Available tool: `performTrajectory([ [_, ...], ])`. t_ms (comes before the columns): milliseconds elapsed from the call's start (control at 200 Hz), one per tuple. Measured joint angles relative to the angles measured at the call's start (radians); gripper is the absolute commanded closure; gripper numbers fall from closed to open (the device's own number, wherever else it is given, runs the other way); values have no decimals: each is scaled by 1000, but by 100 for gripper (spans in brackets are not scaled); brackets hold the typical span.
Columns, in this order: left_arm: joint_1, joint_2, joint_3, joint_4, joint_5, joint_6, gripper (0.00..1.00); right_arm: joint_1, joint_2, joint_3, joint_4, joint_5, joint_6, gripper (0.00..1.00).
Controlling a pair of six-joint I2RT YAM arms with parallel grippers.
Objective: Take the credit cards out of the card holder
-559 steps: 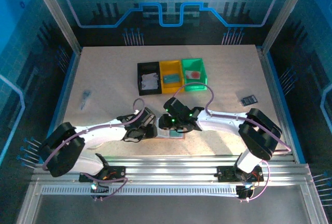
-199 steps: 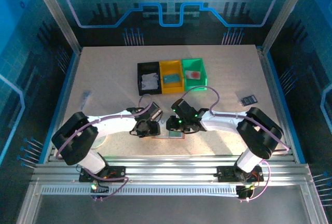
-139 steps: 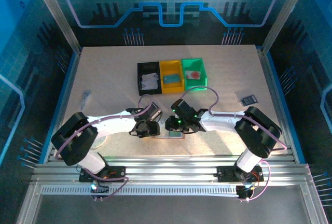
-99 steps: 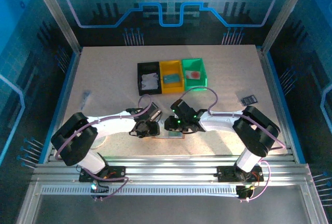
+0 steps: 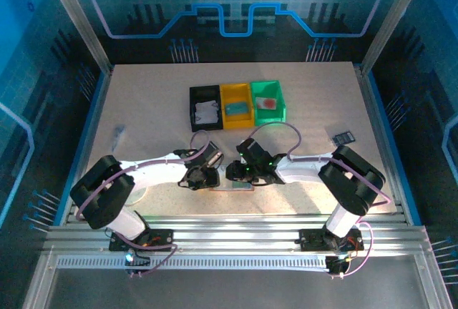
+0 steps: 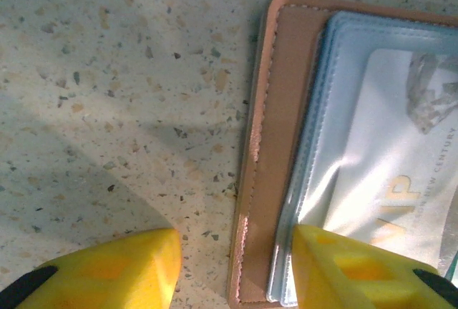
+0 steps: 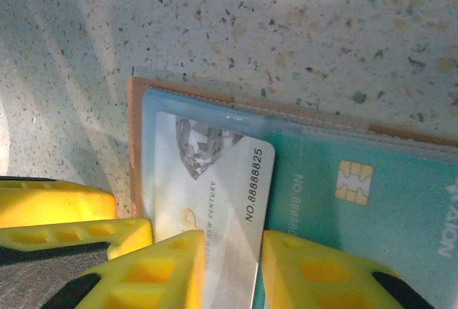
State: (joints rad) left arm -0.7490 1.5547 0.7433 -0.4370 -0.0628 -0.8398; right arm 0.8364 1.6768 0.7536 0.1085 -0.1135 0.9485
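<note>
**At the table's near edge: no card in the jaws yet**

Between the two arms, on the speckled stone-look table (image 6: pixel 107 73), the small pinkish-tan leather-like bifold card holder (image 6: pixel 275 109) lies open and flat, with its pale blue clear pockets facing up. The right gripper (image 7: pixel 232 259) is part open over a thin pale silvery plastic credit card (image 7: pixel 215 180). That card sits askew, its corner over the neighbouring pocket, where a teal chip card (image 7: pixel 372 202) is lodged. The left gripper (image 6: pixel 232 252) stands released, jaws apart astride the holder's stitched edge, with one finger (image 6: pixel 358 266) over the pocket (pinning it, by the look). The credit card looks light, stiff and slick. Pinched at its exposed short end, it should slide straight along the sleeve. The card holder looks soft and light, and would likely trail along unless pressed down.
</note>
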Motion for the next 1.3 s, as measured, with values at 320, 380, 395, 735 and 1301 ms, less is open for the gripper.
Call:
performTrajectory([
  [320,0,0,0,0,0,0,57,-2,-1,-39,75,-5,0,80],
  [380,0,0,0,0,0,0,57,-3,-5,-48,91,-5,-1,81],
  [395,0,0,0,0,0,0,57,-3,-6,-51,94,-6,-1,81],
  [735,0,-1,-1,0,0,0,57,-6,-34,-100,156,-22,-8,84],
  [1301,0,-1,-1,0,0,0,57,-6,-50,-93,121,-21,-19,75],
])
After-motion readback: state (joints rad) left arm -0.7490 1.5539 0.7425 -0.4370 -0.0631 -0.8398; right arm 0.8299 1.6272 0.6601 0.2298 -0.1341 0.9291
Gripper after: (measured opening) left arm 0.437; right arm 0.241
